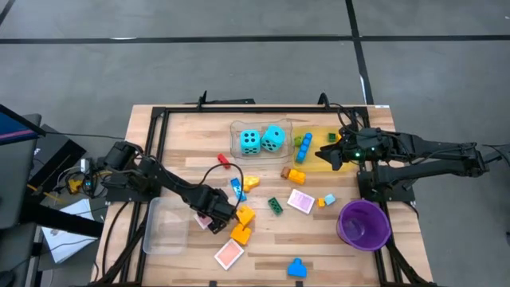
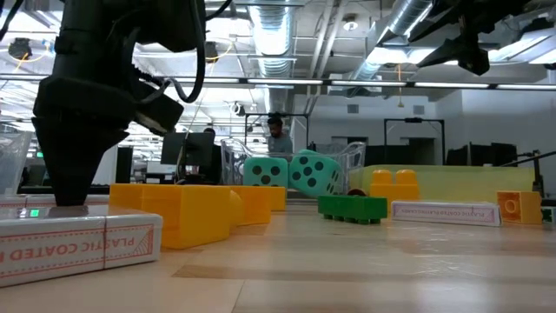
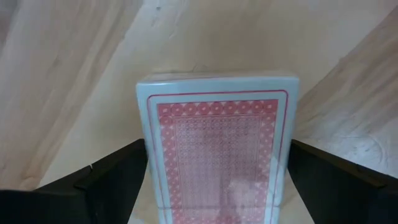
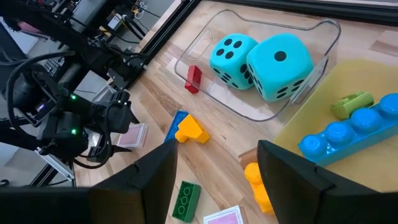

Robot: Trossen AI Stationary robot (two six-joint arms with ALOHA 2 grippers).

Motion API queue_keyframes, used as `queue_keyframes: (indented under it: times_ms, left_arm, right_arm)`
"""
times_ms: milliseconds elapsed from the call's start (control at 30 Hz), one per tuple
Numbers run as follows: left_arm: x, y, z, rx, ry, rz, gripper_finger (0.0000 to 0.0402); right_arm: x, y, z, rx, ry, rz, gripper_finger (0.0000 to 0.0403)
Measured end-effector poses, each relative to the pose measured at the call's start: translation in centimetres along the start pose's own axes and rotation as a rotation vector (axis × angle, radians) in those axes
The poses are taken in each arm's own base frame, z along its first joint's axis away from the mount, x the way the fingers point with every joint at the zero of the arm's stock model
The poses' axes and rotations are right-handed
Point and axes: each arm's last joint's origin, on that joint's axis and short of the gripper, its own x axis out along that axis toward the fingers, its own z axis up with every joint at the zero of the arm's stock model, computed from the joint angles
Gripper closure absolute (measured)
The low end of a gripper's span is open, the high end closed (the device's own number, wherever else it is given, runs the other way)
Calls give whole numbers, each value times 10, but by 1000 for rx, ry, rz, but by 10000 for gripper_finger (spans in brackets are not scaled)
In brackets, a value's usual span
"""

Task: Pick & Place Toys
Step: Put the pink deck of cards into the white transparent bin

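The left gripper (image 1: pixel 209 218) is down on the wooden bench (image 1: pixel 191 151), near its front, fingers (image 3: pixel 112 180) apart on either side of a card pack (image 3: pixel 217 149), a flat box with a red lattice back and pale border. Just beside it lie glossy yellow bricks (image 1: pixel 242 225), and a second pink pack (image 1: pixel 229 254), its edge reading "PLASTIC COATED" in the low view, lies nearer the front edge. Mid-bench sit a studded green brick (image 1: pixel 275 206), a third pink pack (image 1: pixel 300 200) and a round purple bowl (image 1: pixel 364 223). Farther back, two soft turquoise dice (image 1: pixel 261 140) with black dots sit in a clear tray (image 4: pixel 211 87). The right gripper (image 1: pixel 331 154) hovers over the yellow tray (image 4: pixel 354 81), which holds a blue studded brick (image 4: pixel 348 129), fingers (image 4: pixel 155 180) apart and empty.
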Motion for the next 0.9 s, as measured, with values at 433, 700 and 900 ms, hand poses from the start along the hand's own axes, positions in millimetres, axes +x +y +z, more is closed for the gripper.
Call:
queue_keyframes:
  times_ms: [433,700,900]
  left_arm:
    - [3,0,0,0,-6,-15,72]
    - [3,-4,2,0,-32,-56,103]
    - [2,-3,5,-7,-17,-77,97]
  right_arm:
    - [0,-1,-1,-4,13,-14,189]
    - [0,-1,-1,-5,13,-14,189]
    - [0,-1,-1,-29,14,-15,189]
